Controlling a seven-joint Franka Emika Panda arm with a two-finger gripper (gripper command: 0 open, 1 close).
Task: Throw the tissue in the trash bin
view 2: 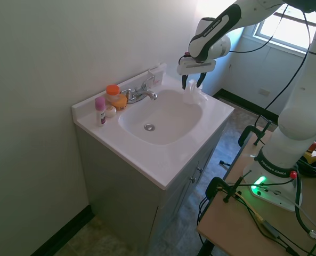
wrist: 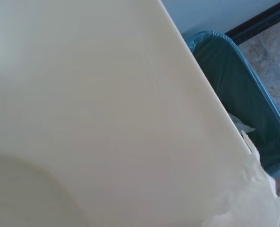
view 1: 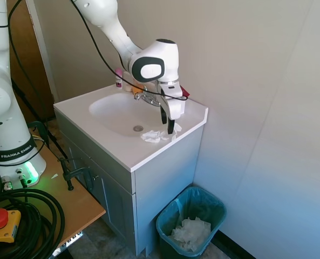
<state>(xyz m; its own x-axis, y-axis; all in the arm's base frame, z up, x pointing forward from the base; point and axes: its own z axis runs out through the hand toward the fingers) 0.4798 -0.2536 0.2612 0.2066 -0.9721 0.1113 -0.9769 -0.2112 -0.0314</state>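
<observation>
The tissue lies crumpled and white on the vanity counter's front right corner, beside the basin; it also appears as tissue and, blurred, as tissue. My gripper points down right over it, its dark fingers apart on either side of the tissue's raised top. From the other side the gripper again shows a clear gap between its fingers. The teal trash bin stands on the floor below that corner, against the wall, lined with a clear bag. The trash bin sits past the counter edge.
A wad of white paper lies inside the bin. Behind the basin are the faucet, an orange-lidded jar, a pink bottle and a small white box. A wall runs close along the vanity's right side.
</observation>
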